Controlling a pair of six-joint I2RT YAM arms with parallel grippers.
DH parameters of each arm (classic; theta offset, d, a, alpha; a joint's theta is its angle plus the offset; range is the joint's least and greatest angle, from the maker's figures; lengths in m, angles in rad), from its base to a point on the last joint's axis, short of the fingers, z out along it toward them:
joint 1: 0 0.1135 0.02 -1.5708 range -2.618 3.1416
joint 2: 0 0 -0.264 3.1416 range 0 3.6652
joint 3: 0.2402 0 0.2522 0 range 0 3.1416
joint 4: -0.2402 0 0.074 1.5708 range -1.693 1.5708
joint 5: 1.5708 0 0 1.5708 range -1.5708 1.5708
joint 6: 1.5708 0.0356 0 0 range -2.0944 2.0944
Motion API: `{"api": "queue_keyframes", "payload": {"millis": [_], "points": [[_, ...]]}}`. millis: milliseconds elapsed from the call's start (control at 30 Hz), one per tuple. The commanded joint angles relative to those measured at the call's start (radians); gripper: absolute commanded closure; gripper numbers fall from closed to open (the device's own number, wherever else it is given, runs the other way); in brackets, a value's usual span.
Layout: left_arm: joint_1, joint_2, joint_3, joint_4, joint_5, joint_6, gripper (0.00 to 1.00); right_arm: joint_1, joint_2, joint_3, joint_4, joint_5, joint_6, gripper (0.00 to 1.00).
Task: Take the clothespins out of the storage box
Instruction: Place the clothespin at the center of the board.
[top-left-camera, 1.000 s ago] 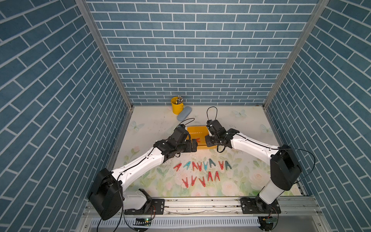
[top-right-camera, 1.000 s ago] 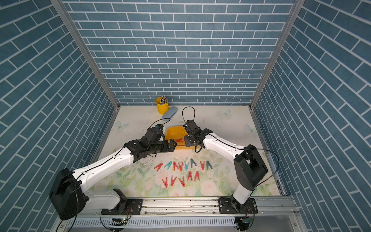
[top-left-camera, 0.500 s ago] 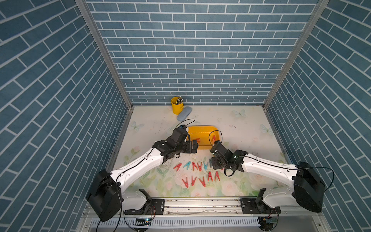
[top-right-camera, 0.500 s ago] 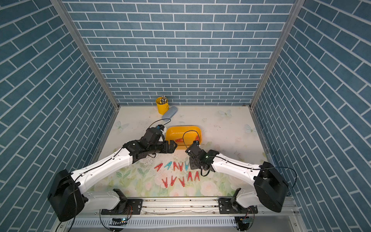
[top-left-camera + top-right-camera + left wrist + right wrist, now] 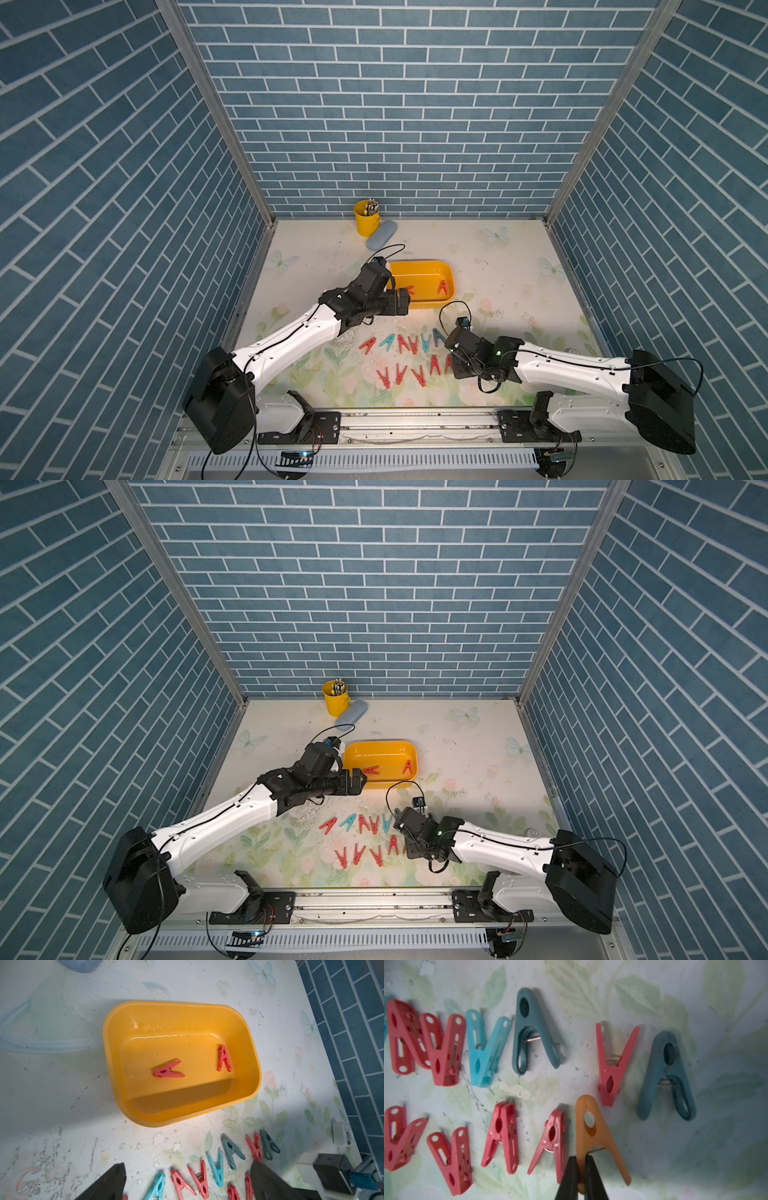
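Observation:
The yellow-orange storage box stands mid-table and holds two red clothespins. My left gripper hangs open at the box's near left corner, with nothing between its fingers. Several red and teal clothespins lie in two rows on the floral mat in front of the box. My right gripper is shut on one leg of the orange clothespin at the right end of the near row. Whether that clothespin rests on the mat is unclear.
A yellow pen cup and a grey-blue oval case stand at the back wall. A small white object lies near the right wall. Brick-pattern walls close in three sides, and a metal rail runs along the front.
My right arm has swung from the box to the front of the table, bringing the orange clothespin down beside the near row. The left arm has hardly moved.

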Motion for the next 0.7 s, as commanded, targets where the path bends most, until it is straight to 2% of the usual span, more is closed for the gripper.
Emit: {"api": "queue_keyframes", "payload": {"millis": [0, 333, 400, 467, 500, 567, 667], "points": [[0.009, 0.015, 0.036, -0.016, -0.017, 0.004, 0.01, 0.03, -0.027, -0.026, 0.002, 0.004, 0.075, 0.95], [0.009, 0.044, 0.057, -0.014, -0.011, 0.012, 0.0, 0.098, -0.049, -0.099, 0.002, 0.001, 0.163, 0.94], [0.009, 0.049, 0.063, -0.016, -0.011, 0.015, 0.0, 0.099, -0.049, -0.102, 0.005, 0.004, 0.163, 0.89], [0.009, 0.055, 0.069, -0.016, -0.011, 0.015, 0.01, 0.098, -0.05, -0.097, 0.003, 0.009, 0.16, 0.75], [0.009, 0.056, 0.071, -0.017, -0.01, 0.017, 0.0, 0.099, -0.053, -0.091, 0.001, 0.011, 0.16, 0.72], [0.009, 0.063, 0.079, -0.022, -0.011, 0.018, 0.0, 0.099, -0.062, -0.083, -0.002, 0.015, 0.155, 0.67], [0.009, 0.078, 0.093, -0.03, -0.015, 0.02, 0.0, 0.099, -0.08, -0.057, -0.037, 0.038, 0.149, 0.65]]}}
